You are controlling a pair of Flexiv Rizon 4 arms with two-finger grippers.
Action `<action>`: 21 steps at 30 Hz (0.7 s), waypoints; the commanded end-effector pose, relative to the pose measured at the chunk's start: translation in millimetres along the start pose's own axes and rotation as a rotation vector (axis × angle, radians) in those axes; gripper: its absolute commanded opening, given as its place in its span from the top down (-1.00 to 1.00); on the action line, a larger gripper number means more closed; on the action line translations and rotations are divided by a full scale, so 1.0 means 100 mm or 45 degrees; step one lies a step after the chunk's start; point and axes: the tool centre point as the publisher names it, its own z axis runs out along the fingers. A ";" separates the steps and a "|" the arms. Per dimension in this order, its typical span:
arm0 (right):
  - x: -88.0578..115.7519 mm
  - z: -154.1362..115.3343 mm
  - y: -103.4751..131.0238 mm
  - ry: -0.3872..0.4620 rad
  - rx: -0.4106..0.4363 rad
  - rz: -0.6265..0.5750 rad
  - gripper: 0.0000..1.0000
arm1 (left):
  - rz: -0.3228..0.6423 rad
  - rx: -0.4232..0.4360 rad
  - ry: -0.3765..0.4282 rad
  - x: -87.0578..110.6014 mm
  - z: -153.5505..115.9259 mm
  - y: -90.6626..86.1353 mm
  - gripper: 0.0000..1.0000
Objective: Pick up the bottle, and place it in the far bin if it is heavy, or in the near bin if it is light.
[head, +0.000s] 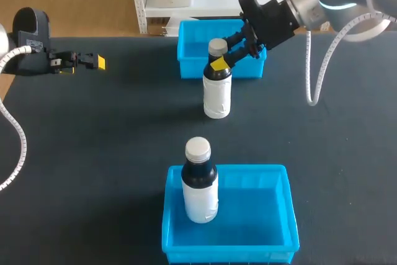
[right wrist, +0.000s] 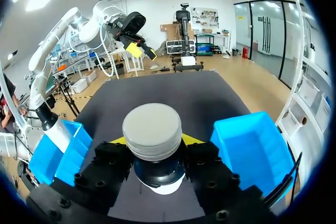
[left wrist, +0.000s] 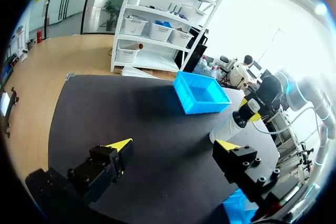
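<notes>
Nearest, the near bin (head: 282, 215) holds 1 other bottle (head: 200, 184), upright against its left wall.

Past it, at mid-table (head: 93, 153), stands the held bottle (head: 217, 91), just in front of the far bin (head: 192, 60). The right gripper (head: 218, 62) is clamped on its dark neck, 1 yellow-tipped finger on each side directly under the cap (right wrist: 153, 129). Its base looks level with the mat, but I cannot tell whether it rests there or is slightly raised.

Handling, as a judgement: it looks like a stiff plastic bottle that will not give under the fingers, and it is unlikely to be fragile. The body is dark above and wrapped in white below, so the fill level is hidden and the weight cannot be read by eye. Only the load felt on lifting will decide between the 2 bins. The neck is a sound place to hold, since the wider cap above acts as a stop if the bottle slides. The smooth white wrap lower down looks more slippery. A heavy bottle held this high could swing, so it should be carried gently.

Its long axis is vertical, with the cap pointing straight up and the base down.

Off to the left and level with the far bin, the left gripper (head: 93, 61) hovers with its fingers wide apart and nothing between them.
</notes>
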 end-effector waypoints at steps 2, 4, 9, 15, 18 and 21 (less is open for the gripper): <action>0.02 -0.05 0.02 -0.004 0.013 -0.001 0.73 | 0.000 0.000 0.000 0.00 0.00 0.00 -1.00; 0.01 -0.10 0.02 -0.003 0.025 -0.006 1.00 | 0.000 0.000 0.000 0.00 0.00 0.00 -1.00; -0.02 -0.29 0.04 -0.001 0.064 -0.018 1.00 | 0.000 0.000 0.000 0.00 0.00 0.00 -1.00; -0.05 -0.60 0.08 0.001 0.125 -0.024 1.00 | 0.000 0.000 0.000 0.00 0.00 0.00 -1.00; -0.04 -0.79 0.12 0.003 0.156 -0.022 1.00 | 0.000 0.000 0.000 0.00 0.00 0.00 -1.00; -0.02 -0.97 0.17 0.005 0.188 -0.014 1.00 | 0.000 0.000 0.000 0.00 0.00 0.00 -1.00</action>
